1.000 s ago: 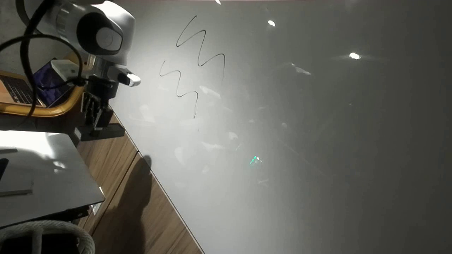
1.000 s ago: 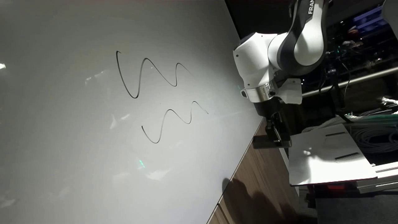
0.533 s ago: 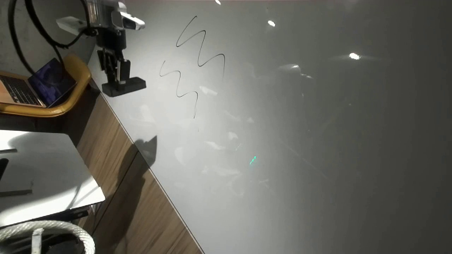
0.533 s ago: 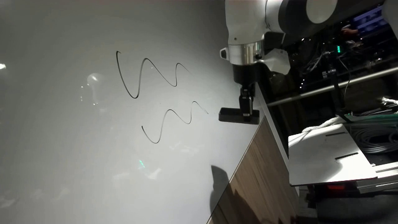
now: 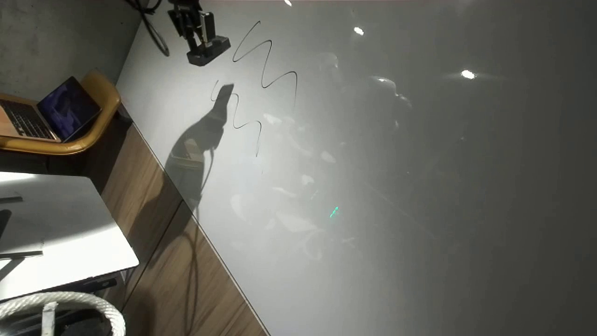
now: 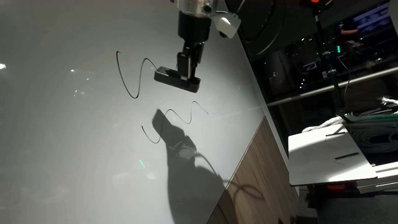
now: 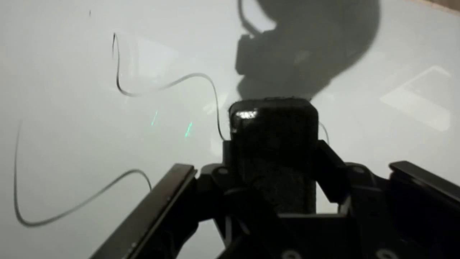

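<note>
My gripper [image 5: 201, 35] is shut on a black block-shaped eraser [image 5: 211, 52]. In an exterior view the gripper [image 6: 188, 70] grips the eraser [image 6: 171, 79] near one end, tilted slightly. The wrist view shows the eraser [image 7: 275, 144] between the two fingers of the gripper [image 7: 275, 160]. The eraser is over a glossy white surface [image 5: 373, 270], apart from its shadow, so it seems raised. Two wavy black lines are drawn on the surface: an upper line [image 6: 140, 74] partly hidden behind the eraser, and a lower line [image 6: 163, 121] crossed by the arm's shadow.
A brown wooden strip [image 5: 186, 270] borders the white surface. Beyond it are a white panel [image 6: 326, 168], a yellow chair [image 5: 105, 100] bearing an open laptop [image 5: 67, 109], a white rope [image 5: 70, 297] and a metal rail [image 6: 335, 86]. A cable hangs beside the arm.
The gripper, holding the eraser, has moved from above the wooden strip to over the white surface near the wavy lines. Its shadow now falls across the lower line. The lines look unchanged.
</note>
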Robot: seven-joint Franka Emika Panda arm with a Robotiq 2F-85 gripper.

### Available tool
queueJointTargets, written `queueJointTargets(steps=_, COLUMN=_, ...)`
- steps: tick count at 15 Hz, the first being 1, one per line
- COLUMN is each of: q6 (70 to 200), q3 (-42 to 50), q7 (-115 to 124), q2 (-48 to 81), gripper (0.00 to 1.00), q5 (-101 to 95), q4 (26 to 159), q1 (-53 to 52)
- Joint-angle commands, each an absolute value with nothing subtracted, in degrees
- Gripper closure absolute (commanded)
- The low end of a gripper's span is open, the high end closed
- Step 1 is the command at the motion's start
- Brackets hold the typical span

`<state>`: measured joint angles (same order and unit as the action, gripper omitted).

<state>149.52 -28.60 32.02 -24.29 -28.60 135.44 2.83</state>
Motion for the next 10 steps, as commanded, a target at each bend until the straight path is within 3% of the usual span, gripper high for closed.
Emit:
queueJointTargets(steps=1, q6=148.3, q3=-33.2, q7=35.0, q2=-16.2, gripper=0.71, q5=-37.6, q4=122.0, q1=8.0)
queueJointTargets(steps=10, q6=142.9, q3=-40.4, q7=40.5, q2=-2.4, gripper=0.71, q5=-53.7, q4=101.1, q1=11.9)
